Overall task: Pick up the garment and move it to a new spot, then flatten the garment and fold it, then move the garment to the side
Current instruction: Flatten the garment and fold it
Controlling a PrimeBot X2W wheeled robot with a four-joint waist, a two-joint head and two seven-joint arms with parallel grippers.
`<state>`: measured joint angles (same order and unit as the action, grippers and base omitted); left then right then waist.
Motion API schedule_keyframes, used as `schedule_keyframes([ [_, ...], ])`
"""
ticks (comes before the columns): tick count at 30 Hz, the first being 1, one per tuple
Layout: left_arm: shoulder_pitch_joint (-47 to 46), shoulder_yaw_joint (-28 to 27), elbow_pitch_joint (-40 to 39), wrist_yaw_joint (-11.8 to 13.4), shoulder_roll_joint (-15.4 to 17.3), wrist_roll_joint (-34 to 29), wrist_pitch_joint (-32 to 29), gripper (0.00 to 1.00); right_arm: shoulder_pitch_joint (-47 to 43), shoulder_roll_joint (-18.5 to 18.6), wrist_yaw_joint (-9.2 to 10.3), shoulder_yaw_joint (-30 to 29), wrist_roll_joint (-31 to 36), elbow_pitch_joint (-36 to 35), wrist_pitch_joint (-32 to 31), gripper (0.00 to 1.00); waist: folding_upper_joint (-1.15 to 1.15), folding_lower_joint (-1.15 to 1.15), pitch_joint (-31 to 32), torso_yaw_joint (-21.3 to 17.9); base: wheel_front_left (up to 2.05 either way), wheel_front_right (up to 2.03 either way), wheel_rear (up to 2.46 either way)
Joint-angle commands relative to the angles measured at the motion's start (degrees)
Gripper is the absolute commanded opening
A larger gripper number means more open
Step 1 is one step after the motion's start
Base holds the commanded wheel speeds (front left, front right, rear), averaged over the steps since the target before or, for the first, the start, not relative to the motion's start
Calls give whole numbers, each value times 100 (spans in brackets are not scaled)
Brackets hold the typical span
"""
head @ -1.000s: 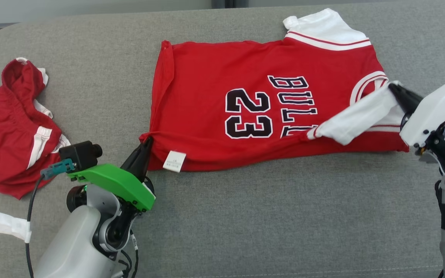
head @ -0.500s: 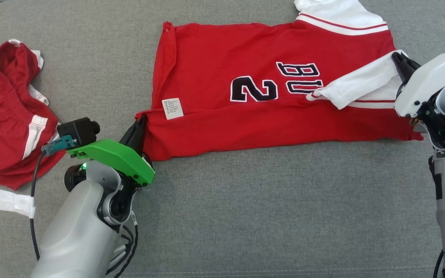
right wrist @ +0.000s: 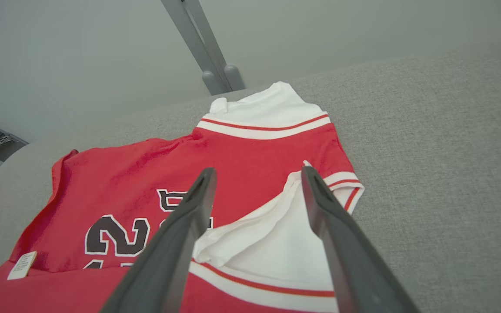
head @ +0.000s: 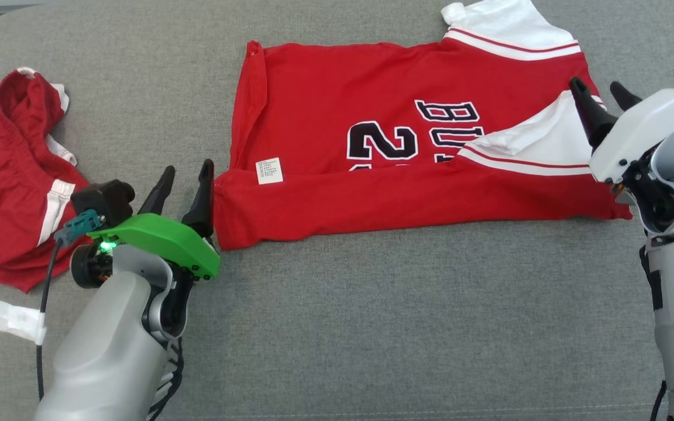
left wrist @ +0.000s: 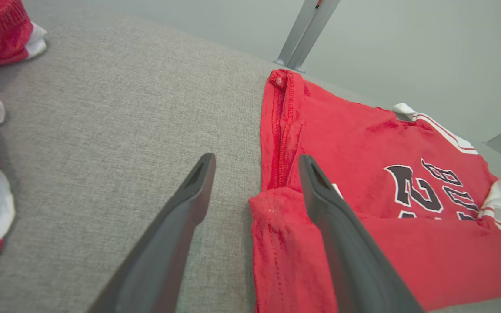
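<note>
The red jersey (head: 337, 88) lies half-folded on the grey cushion (head: 372, 327), soft, light and limp, and is probably best pinched at its fold corners. The left tool (head: 188, 169) and right tool (head: 594, 86) stand wide, empty.

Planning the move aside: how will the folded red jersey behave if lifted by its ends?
Probably floppy: the red jersey lies in soft creases, so its middle would likely sag. Its folded-over near edge looks loose and may fall open. Thin cloth, likely light.
</note>
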<state>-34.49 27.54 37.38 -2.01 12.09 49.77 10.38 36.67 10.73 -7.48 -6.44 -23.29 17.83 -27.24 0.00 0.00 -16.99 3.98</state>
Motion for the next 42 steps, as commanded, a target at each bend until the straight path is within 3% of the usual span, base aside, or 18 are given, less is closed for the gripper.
schedule_keyframes([
  [1,119,51,11,102,116,-191,115,100,-197,27,-2,-3,44,-68,-71,100,0,0,95,-16,0,0,0],
  [4,382,213,-129,362,239,-616,331,100,-565,14,-2,-119,205,-387,-366,100,0,0,178,-32,0,0,0],
  [10,874,361,-600,624,306,-1013,442,100,-1269,-206,-2,-442,501,-1072,-740,100,0,0,189,-56,0,0,0],
  [17,973,383,-599,802,82,-1029,464,100,-1488,-361,-2,-711,1139,-1006,-855,100,0,0,50,-88,0,0,0],
  [28,486,638,163,839,-210,-1238,371,100,-1178,-543,-2,-892,1480,-97,-898,100,0,0,-146,-5,0,0,0],
  [35,292,875,583,463,-419,-1185,122,100,-1140,-598,-2,-889,1498,360,-955,100,0,0,-172,16,0,0,0],
  [36,273,927,640,418,-445,-1205,92,53,-1145,-601,-2,-884,1483,398,-952,81,0,0,-170,18,0,0,0],
  [37,246,963,705,369,-479,-1217,71,22,-1138,-604,-2,-877,1455,439,-938,29,0,0,-167,19,0,0,0],
  [38,224,994,755,314,-508,-1215,58,0,-1128,-605,-2,-858,1428,472,-931,0,0,0,-163,18,0,0,0],
  [42,153,1105,974,162,-565,-1231,48,0,-1164,-558,1,-734,1322,509,-865,0,0,0,-90,-5,0,0,0],
])
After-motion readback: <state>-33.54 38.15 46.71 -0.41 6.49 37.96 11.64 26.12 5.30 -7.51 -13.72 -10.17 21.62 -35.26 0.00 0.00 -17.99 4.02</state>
